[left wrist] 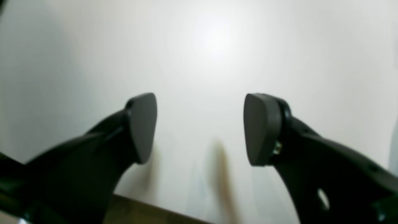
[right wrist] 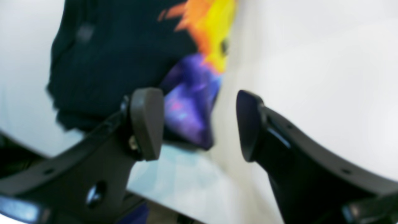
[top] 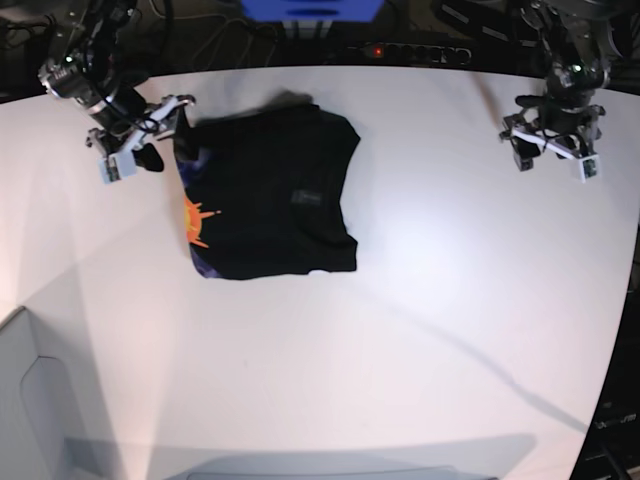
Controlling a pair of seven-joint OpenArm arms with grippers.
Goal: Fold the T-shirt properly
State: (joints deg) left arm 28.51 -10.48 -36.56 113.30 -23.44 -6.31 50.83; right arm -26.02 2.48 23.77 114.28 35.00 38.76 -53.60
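The black T-shirt (top: 270, 195) lies folded into a rough rectangle on the white table (top: 420, 300), left of centre, with a strip of orange-and-purple print along its left edge. In the right wrist view the T-shirt (right wrist: 118, 56) and its print sit just beyond my open right gripper (right wrist: 199, 124), nothing between the pads. In the base view that right gripper (top: 150, 135) hovers at the shirt's upper left corner. My left gripper (left wrist: 200, 129) stands open over bare table, and in the base view the left gripper (top: 550, 145) is far to the right of the shirt.
The table's dark back edge (top: 320, 60) runs behind both arms, with cables and a blue box (top: 310, 10) beyond it. A pale grey bin corner (top: 20, 400) sits at the lower left. The table's right edge (top: 625, 300) curves down the right side.
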